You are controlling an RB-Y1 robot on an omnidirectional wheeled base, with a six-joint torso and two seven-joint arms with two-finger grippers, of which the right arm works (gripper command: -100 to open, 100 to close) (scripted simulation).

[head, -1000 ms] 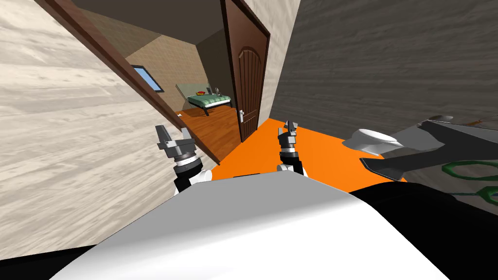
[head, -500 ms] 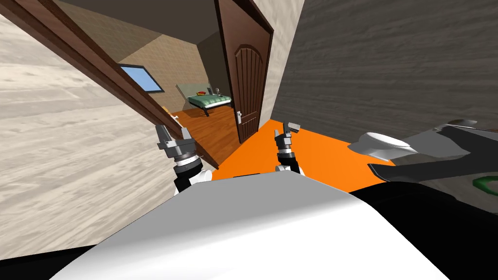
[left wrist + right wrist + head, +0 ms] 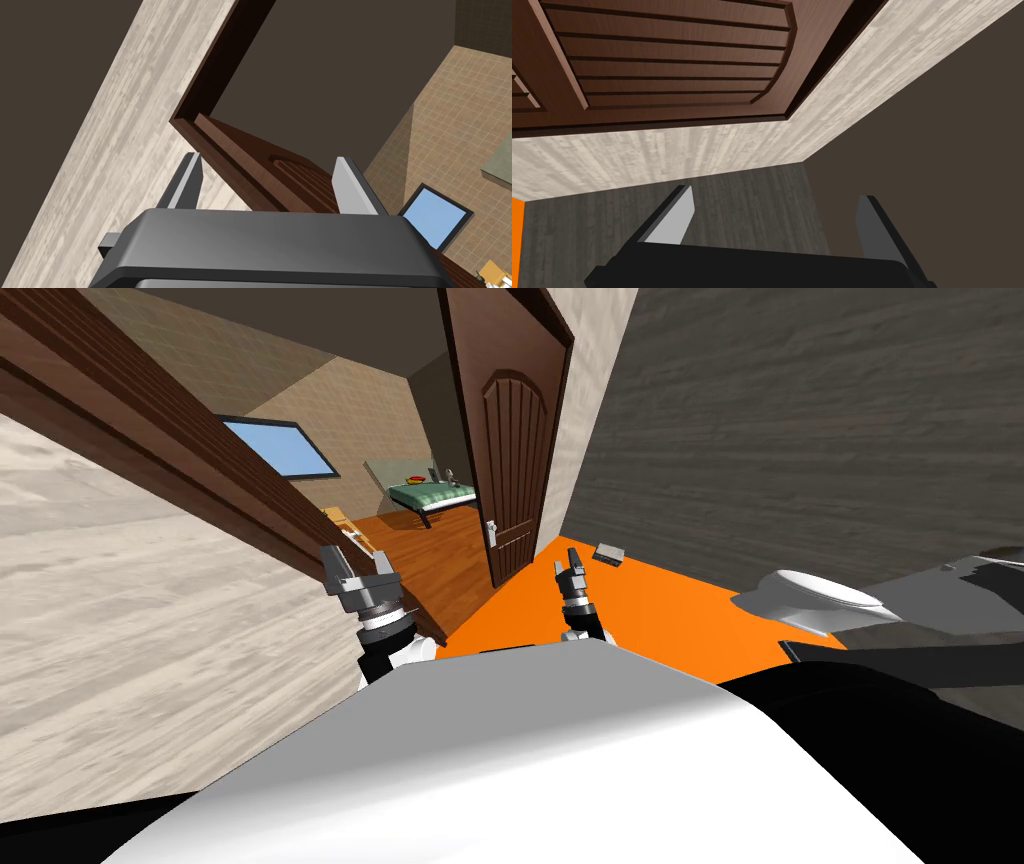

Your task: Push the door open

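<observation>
- The dark brown panelled door (image 3: 512, 458) stands open at the far right of the doorway. Its arched face is turned towards me and its pale handle (image 3: 492, 529) sits low on the free edge. I cannot tell the exact angle of swing.
- The brown door frame (image 3: 170, 428) runs along the left. Between it and the door's free edge, the gap shows a wooden floor (image 3: 440, 558), a green bed (image 3: 432, 494) at the far end and a blue window (image 3: 275, 448).
- The right gripper (image 3: 568, 562) is raised just right of the door's lower near corner, over the orange floor (image 3: 660, 608). Its fingers are spread and hold nothing. In its wrist view the door's panel lies ahead of the fingertips and apart from them, so I judge there is no contact.
- The left gripper (image 3: 356, 558) is held up near the frame on the left, its fingers likewise apart and empty. Its wrist view looks up past the frame's top corner.
- A small grey object (image 3: 608, 553) lies on the orange floor just beyond the right gripper. A white toilet (image 3: 815, 591) sits to the right, well apart from the door.
- Step in hand, as I judge it: the late part of the push. The opening already shows the room beyond, but the door may have more swing left.
- The next move calls for the right gripper to travel forward and left to meet the door's face. It should land near the handle edge, where leverage is best, then press steadily away.
- The base will likely need to roll forward with the push. The left arm should be kept off the frame.
</observation>
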